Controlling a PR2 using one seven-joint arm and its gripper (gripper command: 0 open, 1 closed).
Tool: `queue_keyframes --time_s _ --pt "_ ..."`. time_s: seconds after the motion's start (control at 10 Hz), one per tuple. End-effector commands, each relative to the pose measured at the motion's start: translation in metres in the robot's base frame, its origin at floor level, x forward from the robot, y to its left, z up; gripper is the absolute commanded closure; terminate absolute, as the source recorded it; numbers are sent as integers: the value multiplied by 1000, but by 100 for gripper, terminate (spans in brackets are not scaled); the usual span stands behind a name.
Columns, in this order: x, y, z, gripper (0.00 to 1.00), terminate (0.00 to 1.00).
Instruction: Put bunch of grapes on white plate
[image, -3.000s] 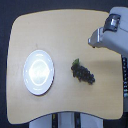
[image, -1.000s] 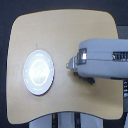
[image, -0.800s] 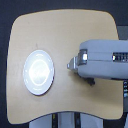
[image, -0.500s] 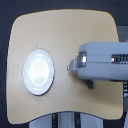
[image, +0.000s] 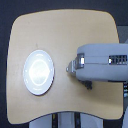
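Tan table, white plate, claw beside it, grip state unclear.

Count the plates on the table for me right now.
1. The white plate sits on the table toward the exterior view's left, apart from the gripper. The arm covers part of the tabletop, so anything beneath it is hidden.

light: bright, even, from above | glare: plate centre washed out white | shadow: thin dark edge under arm on table | focus: soft overall, low resolution, edges blurry | surround: dark
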Motion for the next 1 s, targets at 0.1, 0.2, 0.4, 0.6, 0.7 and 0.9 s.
queue_keyframes --time_s 0.1,0.2,0.4,0.6,0.7,0.9 --pt "6 -9 9 100 0" --pt "7 -11 10 100 0" --pt "7 -11 11 100 0" --pt "7 -12 12 100 0" --pt "7 -12 12 100 0" --pt "5 -10 11 100 0"
